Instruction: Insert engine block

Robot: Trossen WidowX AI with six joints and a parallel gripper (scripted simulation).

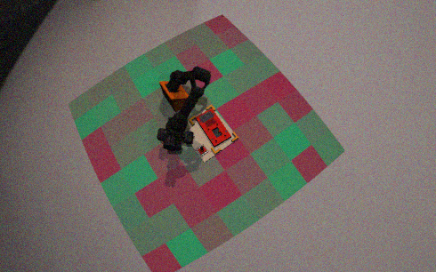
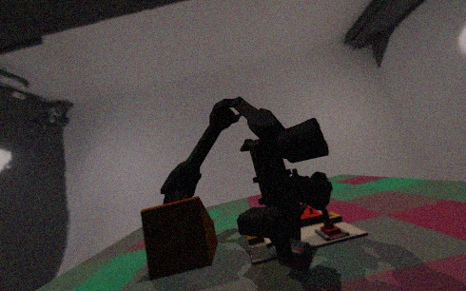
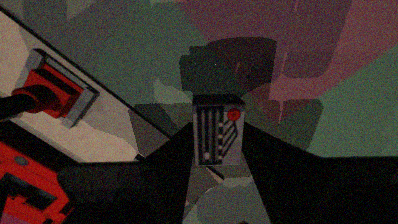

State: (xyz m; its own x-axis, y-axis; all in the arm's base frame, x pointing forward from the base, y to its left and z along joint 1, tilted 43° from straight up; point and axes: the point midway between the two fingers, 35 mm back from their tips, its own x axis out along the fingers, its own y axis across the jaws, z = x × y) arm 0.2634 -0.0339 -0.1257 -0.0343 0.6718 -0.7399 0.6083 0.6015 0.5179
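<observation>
Grey engine block pinched in the tool, beside the red car body.

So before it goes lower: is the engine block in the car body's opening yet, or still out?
Out. The gripper is shut on the engine block over the checkered mat, beside the red car body.
</observation>
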